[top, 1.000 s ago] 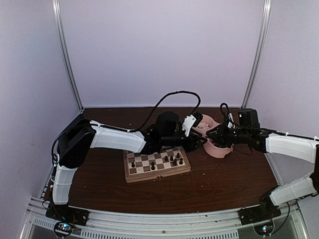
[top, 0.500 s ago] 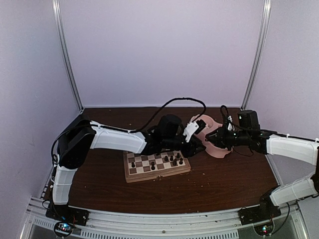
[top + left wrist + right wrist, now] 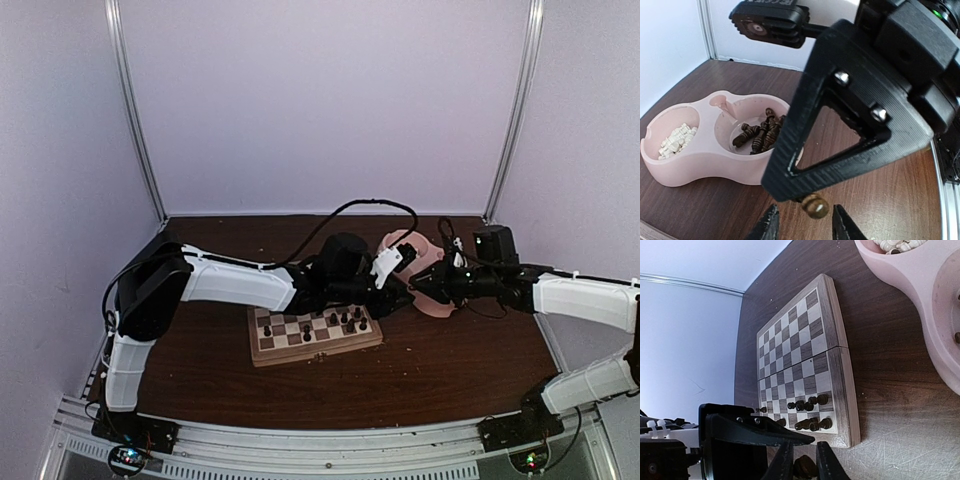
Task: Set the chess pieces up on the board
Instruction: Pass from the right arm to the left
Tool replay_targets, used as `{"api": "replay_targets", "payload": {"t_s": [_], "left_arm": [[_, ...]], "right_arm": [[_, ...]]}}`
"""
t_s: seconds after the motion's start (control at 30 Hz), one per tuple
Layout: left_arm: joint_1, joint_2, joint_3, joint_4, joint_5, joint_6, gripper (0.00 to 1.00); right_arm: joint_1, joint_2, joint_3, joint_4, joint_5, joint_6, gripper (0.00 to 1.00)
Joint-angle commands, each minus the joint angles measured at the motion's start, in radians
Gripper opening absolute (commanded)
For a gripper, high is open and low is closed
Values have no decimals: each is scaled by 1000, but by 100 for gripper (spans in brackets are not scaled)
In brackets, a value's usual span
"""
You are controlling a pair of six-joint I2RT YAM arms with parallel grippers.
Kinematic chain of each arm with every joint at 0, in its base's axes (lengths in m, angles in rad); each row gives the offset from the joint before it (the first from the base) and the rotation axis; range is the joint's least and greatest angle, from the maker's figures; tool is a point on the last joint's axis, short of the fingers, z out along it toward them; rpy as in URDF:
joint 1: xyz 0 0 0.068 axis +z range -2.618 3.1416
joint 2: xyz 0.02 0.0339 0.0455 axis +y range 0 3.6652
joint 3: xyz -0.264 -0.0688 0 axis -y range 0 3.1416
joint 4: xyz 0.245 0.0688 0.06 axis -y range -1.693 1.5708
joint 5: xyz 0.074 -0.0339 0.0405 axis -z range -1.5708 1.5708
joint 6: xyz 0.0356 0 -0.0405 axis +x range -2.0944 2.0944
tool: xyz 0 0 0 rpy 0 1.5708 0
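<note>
Dark chess piece (image 3: 815,205) sits right between the left gripper (image 3: 808,224) jaws. They stand parted, with a sliver of gap on either side, so they bracket it without pinching. Only its rounded brown end shows there, so its long axis probably points roughly at the left wrist camera, in line with those jaws. The right gripper (image 3: 804,458) has it: its jaws are clenched on the piece and reach in from above and opposite. This looks like a handover, and it turns on the left jaws pinching before the right ones let go.

Past the meeting point, the board (image 3: 833,325) lies flat on the table (image 3: 450,370), on the left arm's side, with a few dark pieces (image 3: 810,412) standing at one end. Farther off, the pink double bowl (image 3: 700,170) holds more dark pieces (image 3: 760,136) in one well and cream ones (image 3: 675,140) in the other.
</note>
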Motion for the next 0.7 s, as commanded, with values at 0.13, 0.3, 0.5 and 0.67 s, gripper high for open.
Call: {"api": "replay_targets", "payload": {"t_s": [0.13,0.3,0.5,0.67], "left_arm": [[0,-43,29,68,-45,-30,36],[0,-41,32,70,-47,-42,32],[-1,-40,36,70,-41,-48,26],[-1,-41,37,74,-13,-57,40]], "right_arm": [[15,-8,-16,-2,36,-18,18],[22,0,-14,-3,45,-21,18],[26,6,-13,-2,57,-23,18],[26,9,-6,-2,80,-31,18]]}}
